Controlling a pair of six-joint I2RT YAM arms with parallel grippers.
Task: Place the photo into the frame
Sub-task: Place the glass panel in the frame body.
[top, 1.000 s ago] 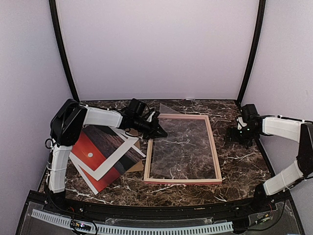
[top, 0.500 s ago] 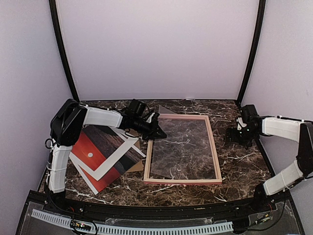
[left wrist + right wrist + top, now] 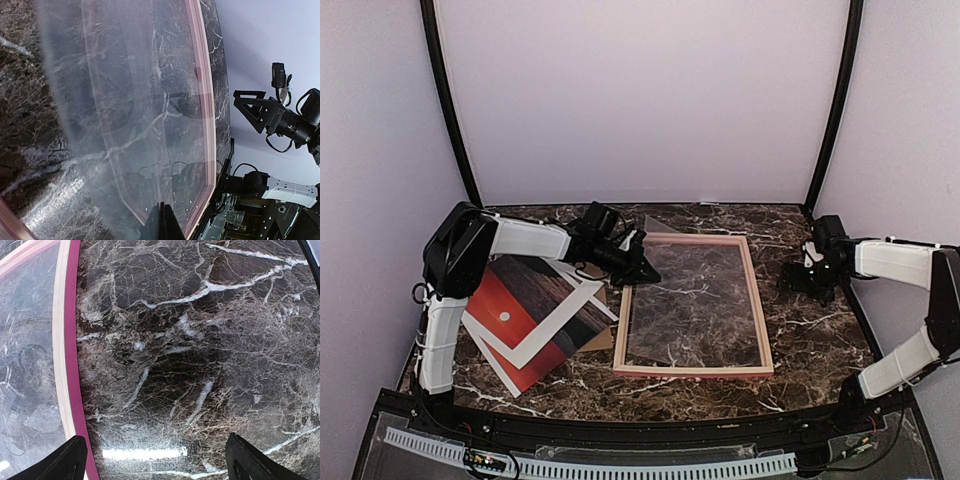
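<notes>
1. The left claw is sitting over the far-left corner of the frame. Its jaws are fully closed. In the wrist view it appears to be pinching the edge of the clear pane, which is bowing up off the rails.
2. The right claw is hanging wide open and holding nothing. It is hovering over bare counter at 3 o'clock from the frame, just beside the right rail.
3. The photo is lying face up at 9 o'clock from the frame, near it but wholly outside it. It is partly resting on a brown backing board.
4. Governing relation: the photo is lying at 8 o'clock from the left claw. From the right claw it is at 9 o'clock, beyond the whole frame. The left arm is judged much the nearer, but its claw is occupied.
5. Axes: the frame's long axis appears to be running 12 to 6 o'clock. The photo is lying skewed, its edges diagonal to the rails, so it will likely need turning before it can drop in.
6. Surface: the dark marbled counter is showing a glossy sheen. A flat print on it is judged hard to get under, though the board's edge may be offering some lift.
7. Room: the side wall is standing close at 9 o'clock of the photo, and the left arm's own links are overhanging its left edge. Open counter is lying at 6 o'clock.
</notes>
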